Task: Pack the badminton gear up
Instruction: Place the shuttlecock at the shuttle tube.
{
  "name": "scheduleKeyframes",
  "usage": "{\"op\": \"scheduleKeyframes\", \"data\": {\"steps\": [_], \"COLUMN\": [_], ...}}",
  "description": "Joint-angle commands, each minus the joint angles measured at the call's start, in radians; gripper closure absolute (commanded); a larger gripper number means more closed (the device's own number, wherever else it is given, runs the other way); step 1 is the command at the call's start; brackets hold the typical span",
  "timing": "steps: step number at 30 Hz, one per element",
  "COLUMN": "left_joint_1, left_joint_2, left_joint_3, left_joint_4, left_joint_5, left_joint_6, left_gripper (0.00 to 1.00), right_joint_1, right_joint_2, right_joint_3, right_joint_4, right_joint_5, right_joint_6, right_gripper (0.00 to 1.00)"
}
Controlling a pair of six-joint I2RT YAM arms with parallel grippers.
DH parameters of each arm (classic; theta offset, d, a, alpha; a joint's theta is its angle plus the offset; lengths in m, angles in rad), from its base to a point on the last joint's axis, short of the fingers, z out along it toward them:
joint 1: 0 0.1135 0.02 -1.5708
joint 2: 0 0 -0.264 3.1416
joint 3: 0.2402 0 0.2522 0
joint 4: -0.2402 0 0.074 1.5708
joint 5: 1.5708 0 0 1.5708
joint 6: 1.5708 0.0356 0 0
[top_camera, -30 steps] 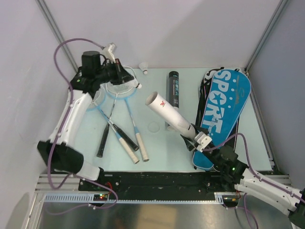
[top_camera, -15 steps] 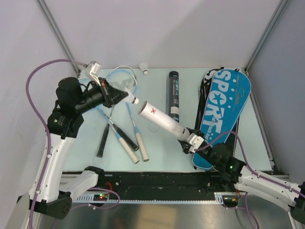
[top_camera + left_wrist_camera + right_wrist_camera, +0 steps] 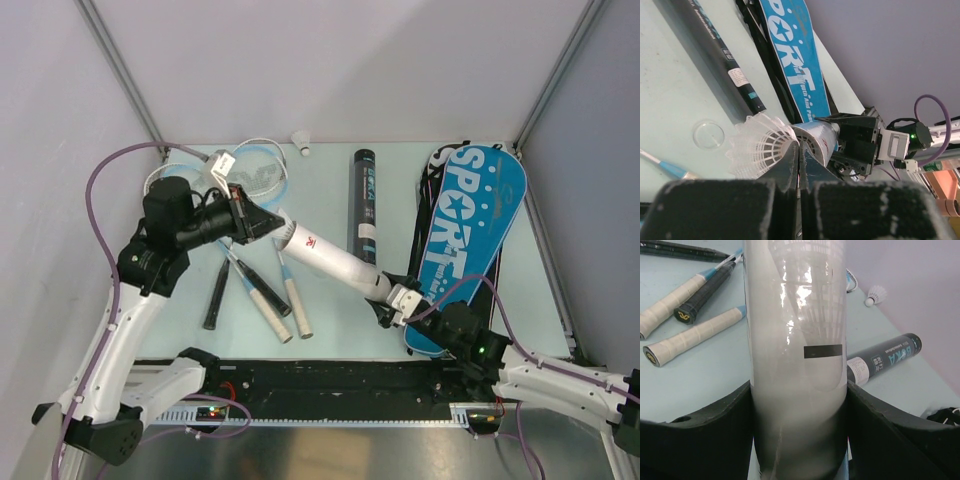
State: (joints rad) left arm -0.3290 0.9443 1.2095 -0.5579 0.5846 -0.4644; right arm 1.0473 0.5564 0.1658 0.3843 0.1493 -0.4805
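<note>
White feathered shuttlecock [image 3: 757,145], pinched in the closed left end effector [image 3: 799,152], sits at the mouth of the white plastic tube [image 3: 330,258] clamped by the right end effector [image 3: 395,300]; the blue bag [image 3: 470,230] on the table [image 3: 330,320] reads "SPORT".

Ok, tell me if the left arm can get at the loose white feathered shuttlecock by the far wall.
Probably not yet: the left gripper is shut on a second feathered shuttlecock at the mouth of the white tube. Nothing stands around the loose shuttlecock itself.

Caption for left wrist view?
Left gripper pinches a shuttlecock at the mouth of the white tube held by the right gripper.
</note>
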Motion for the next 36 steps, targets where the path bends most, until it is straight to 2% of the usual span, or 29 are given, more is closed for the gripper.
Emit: {"op": "scheduleKeyframes", "data": {"steps": [1, 10, 24, 25, 28, 30, 36], "left_joint_1": [-0.033, -0.077, -0.143, -0.143, -0.143, -0.143, -0.142], "left_joint_2": [-0.032, -0.089, -0.065, -0.071, -0.08, -0.083, -0.095], "left_joint_3": [-0.042, -0.146, -0.179, -0.178, -0.168, -0.151, -0.074], "left_joint_4": [0.084, 0.155, 0.187, 0.188, 0.188, 0.187, 0.184], "left_joint_5": [0.05, 0.058, 0.058, 0.053, 0.039, 0.033, -0.024], "left_joint_6": [-0.073, -0.178, -0.202, -0.201, -0.196, -0.186, -0.157], "left_gripper": [1.0, 1.0, 0.98, 0.95, 0.72, 0.6, 0.36], "right_joint_1": [0.014, 0.02, 0.025, 0.025, 0.025, 0.024, 0.024], "right_joint_2": [0.004, 0.018, 0.025, 0.023, 0.018, 0.014, -0.013], "right_joint_3": [0.061, 0.043, 0.025, 0.023, 0.015, 0.014, -0.003], "right_joint_4": [0.145, 0.232, 0.275, 0.275, 0.275, 0.267, 0.236], "right_joint_5": [0.006, -0.012, -0.022, -0.016, -0.01, -0.006, 0.023], "right_joint_6": [0.002, 0.014, -0.007, -0.006, -0.003, -0.002, 0.008], "right_gripper": [0.62, 0.64, 0.64, 0.64, 0.64, 0.64, 0.64]}}
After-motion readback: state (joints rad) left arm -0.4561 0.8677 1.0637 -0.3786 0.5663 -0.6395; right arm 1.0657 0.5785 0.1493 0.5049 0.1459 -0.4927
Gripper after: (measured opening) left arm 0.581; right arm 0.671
